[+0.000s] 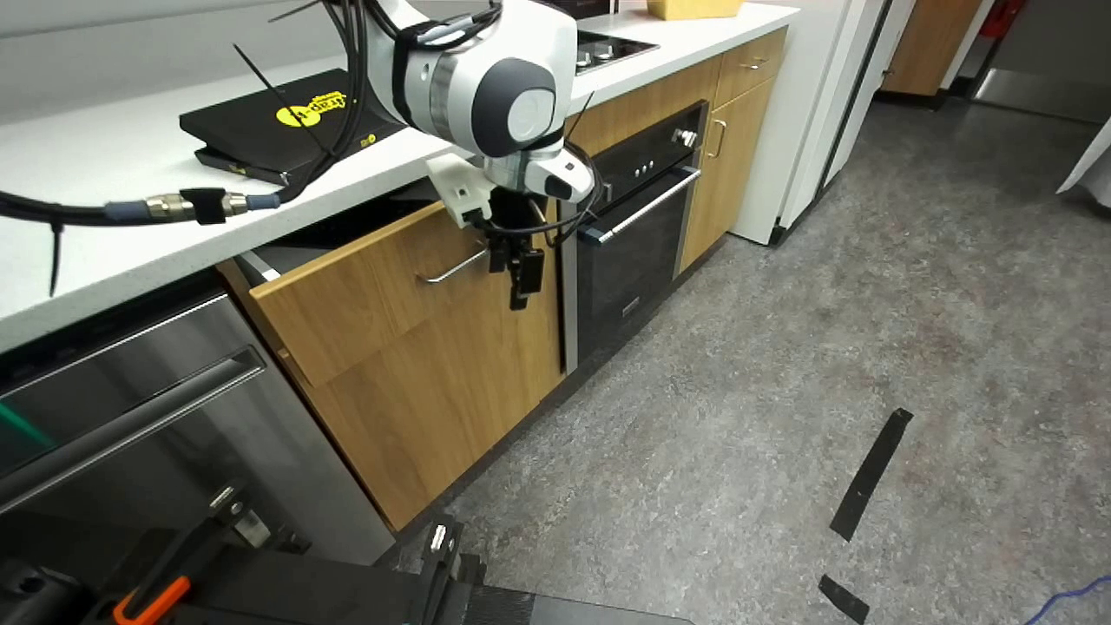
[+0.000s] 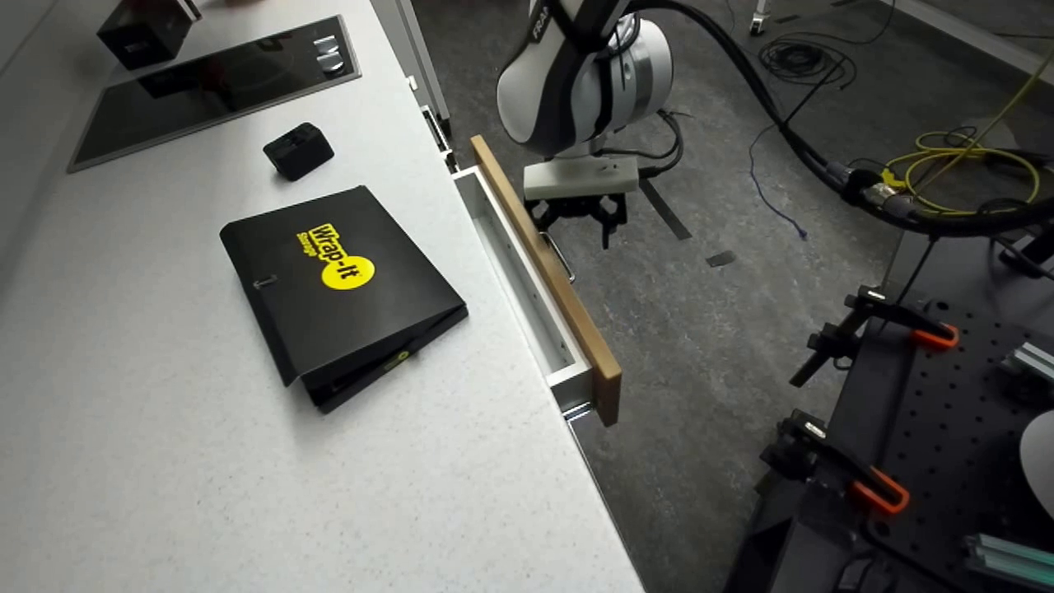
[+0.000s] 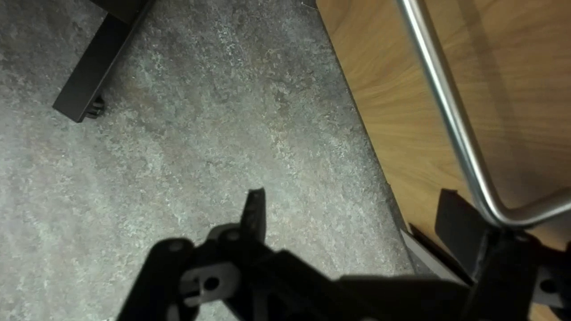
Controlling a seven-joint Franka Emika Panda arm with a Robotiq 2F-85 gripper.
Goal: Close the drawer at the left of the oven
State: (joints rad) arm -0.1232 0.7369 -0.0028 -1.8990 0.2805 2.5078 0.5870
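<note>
The drawer point(image 1: 347, 321) has a light oak front and stands partly open, left of the black oven point(image 1: 638, 230). In an exterior view its front point(image 2: 580, 325) stands out from the counter and the white inside shows. Its silver bar handle point(image 1: 456, 267) also shows in the wrist view point(image 3: 450, 100). My gripper point(image 1: 519, 278) is in front of the drawer front, near the oven-side end of the handle; it also shows in an exterior view point(image 2: 574, 222). In the wrist view its fingers point(image 3: 352, 194) are apart with nothing between them. One finger overlaps the handle's bend; I cannot tell if they touch.
A black box point(image 2: 346, 288) lies on the white counter point(image 2: 370, 494) above the drawer. A cooktop point(image 2: 222, 91) and a small black object point(image 2: 298, 152) are on the counter. A stainless steel appliance point(image 1: 174, 417) is beside the drawer. A black table with clamps point(image 2: 947, 428) stands opposite.
</note>
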